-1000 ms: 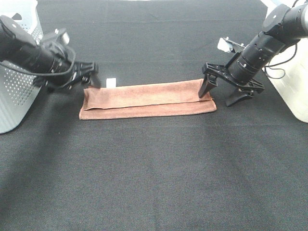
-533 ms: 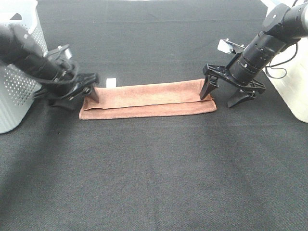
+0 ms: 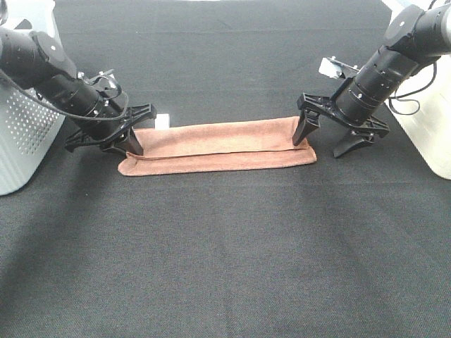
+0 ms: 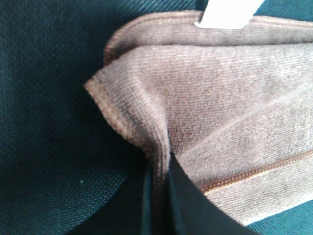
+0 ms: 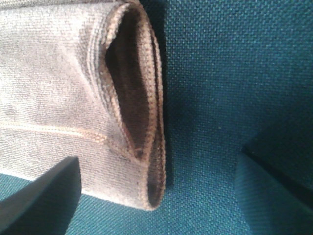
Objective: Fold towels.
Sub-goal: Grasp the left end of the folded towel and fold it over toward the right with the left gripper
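One towel point(image 3: 218, 146) lies on the table point(image 3: 225, 267), nearer the far edge than the near one. It is folded into a long, narrow strip running left to right. We note a white tag point(image 3: 163, 120) at its far left corner. We find the left gripper point(image 3: 134, 149) closed tight on the towel's left end, the cloth puckering up between its jaws. The right gripper point(image 3: 324, 142) stands wide open and holds nothing. One jaw is over the towel's right end, the other over bare table just beyond it. We see the layers gaping at that end.
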### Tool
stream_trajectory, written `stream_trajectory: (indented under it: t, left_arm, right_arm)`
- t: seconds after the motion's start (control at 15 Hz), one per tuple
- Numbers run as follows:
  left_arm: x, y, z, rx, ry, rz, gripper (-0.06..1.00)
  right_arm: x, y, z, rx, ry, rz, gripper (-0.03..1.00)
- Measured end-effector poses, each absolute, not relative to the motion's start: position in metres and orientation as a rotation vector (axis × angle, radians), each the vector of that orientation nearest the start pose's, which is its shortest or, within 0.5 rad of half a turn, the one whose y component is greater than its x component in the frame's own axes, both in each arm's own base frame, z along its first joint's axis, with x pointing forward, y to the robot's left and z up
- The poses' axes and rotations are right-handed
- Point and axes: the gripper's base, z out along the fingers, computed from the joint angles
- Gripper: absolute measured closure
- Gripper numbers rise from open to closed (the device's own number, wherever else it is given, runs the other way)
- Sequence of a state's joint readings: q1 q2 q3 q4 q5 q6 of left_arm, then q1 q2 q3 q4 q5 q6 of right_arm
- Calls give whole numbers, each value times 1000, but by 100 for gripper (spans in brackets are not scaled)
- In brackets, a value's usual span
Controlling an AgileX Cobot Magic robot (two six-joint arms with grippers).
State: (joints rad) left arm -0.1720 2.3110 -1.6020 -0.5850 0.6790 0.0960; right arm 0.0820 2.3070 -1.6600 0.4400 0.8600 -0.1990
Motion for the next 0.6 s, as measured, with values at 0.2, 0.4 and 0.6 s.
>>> stream_trajectory:
  t: [0.2, 0.4, 0.6]
  left_arm:
    - [457, -107, 128, -117, 2822, -532, 91]
    - [464, -94, 174, -66, 2863, -298, 91]
    - [472, -95, 210, -83, 2850, -278, 91]
  right_arm:
    - [456, 67, 107, -24, 2930, 510, 16]
    - [456, 67, 107, -24, 2930, 510, 16]
    - [456, 67, 107, -24, 2930, 510, 16]
